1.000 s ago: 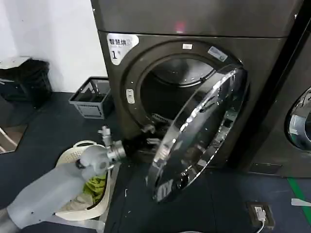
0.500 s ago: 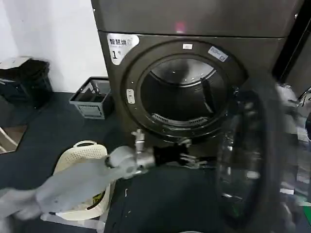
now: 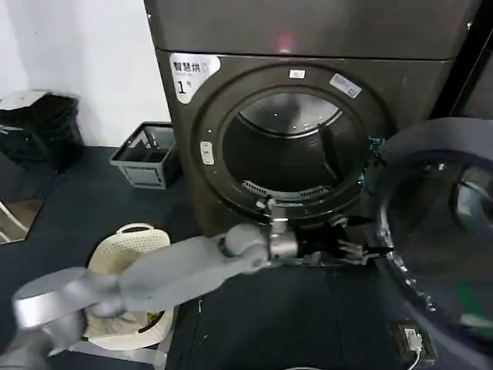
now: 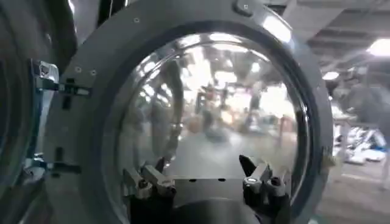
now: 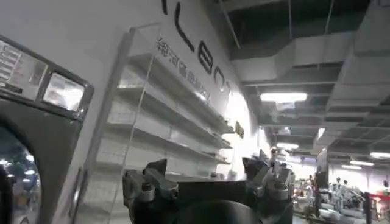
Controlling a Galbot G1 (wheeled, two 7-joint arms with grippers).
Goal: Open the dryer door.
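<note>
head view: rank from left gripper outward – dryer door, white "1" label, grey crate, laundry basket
1. dryer door: swung wide open on the right, beside the left gripper.
2. white "1" label: upper left corner of the dryer front.
3. laundry basket: on the floor, lower left; close to the label's rank, hard to separate.
4. grey crate: by the wall, left.

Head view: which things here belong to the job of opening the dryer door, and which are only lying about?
Belonging to the job:
- dryer
- dryer door, swung wide open
- left gripper, open, near the door's inner face

Lying about:
- cream laundry basket
- grey crate
- floor socket
</note>
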